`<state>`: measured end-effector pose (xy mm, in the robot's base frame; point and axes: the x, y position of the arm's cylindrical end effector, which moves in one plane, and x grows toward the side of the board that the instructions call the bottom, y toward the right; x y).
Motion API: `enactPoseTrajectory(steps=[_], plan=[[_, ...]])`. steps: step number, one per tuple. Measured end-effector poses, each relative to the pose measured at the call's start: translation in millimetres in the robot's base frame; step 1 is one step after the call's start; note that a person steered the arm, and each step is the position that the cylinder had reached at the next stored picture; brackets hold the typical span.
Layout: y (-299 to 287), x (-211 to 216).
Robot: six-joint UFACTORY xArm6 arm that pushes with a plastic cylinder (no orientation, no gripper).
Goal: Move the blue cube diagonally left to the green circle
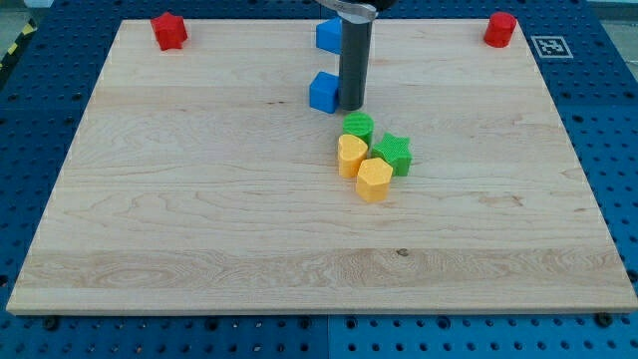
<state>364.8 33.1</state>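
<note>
A blue cube sits on the wooden board near the view's top centre. My tip stands right beside it, on its right side, touching or nearly touching. The green circle lies just below and to the right of the cube, a short way under my tip. A second blue block sits at the view's top, partly hidden behind the rod.
A green star, a yellow heart and a yellow hexagon cluster just below the green circle. A red block sits at the top left corner and another red block at the top right.
</note>
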Motion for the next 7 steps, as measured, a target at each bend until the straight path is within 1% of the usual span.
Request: enactPoseTrajectory(steps=[1, 2, 3, 5, 7], plan=[[10.9, -2.7], [8.3, -29.0], [-11.2, -29.3], [-22.9, -24.7], [-26.2, 6.2]])
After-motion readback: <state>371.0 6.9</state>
